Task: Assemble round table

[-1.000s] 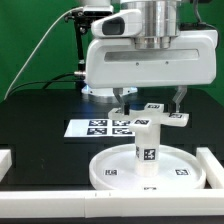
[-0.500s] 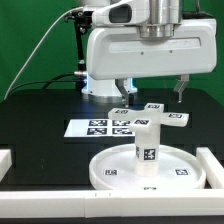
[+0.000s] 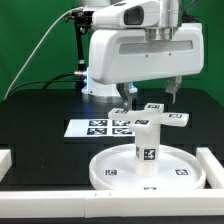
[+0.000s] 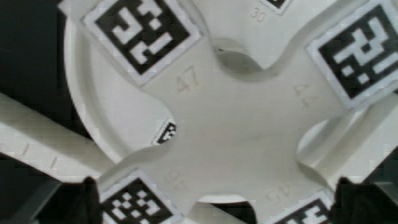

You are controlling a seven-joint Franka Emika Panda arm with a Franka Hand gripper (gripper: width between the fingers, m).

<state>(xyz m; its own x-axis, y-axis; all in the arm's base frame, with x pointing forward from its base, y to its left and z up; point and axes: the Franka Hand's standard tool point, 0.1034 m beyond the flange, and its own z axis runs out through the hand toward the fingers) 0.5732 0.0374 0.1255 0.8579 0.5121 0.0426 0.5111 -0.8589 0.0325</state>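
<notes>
The round table's disc [image 3: 110, 166] lies flat on the black table near the front, rim up, with small tags on it. The short thick white leg [image 3: 146, 146] stands upright in its middle. A white cross-shaped piece [image 3: 152, 119] with tags sits on top of the leg. It fills the wrist view [image 4: 231, 110]. My gripper [image 3: 152, 93] hangs just above the cross piece, open and empty. Its dark fingertips [image 4: 75, 203] stand wide apart on either side of the piece without touching it.
The marker board [image 3: 100, 127] lies behind the disc. White border rails run along the front [image 3: 60, 198], at the exterior view's right [image 3: 212, 165] and left [image 3: 5, 160]. The arm's base [image 3: 100, 90] stands at the back before a green backdrop.
My gripper has lifted slightly and shifted a little above the cross piece. The disc, leg and cross piece have not moved.
</notes>
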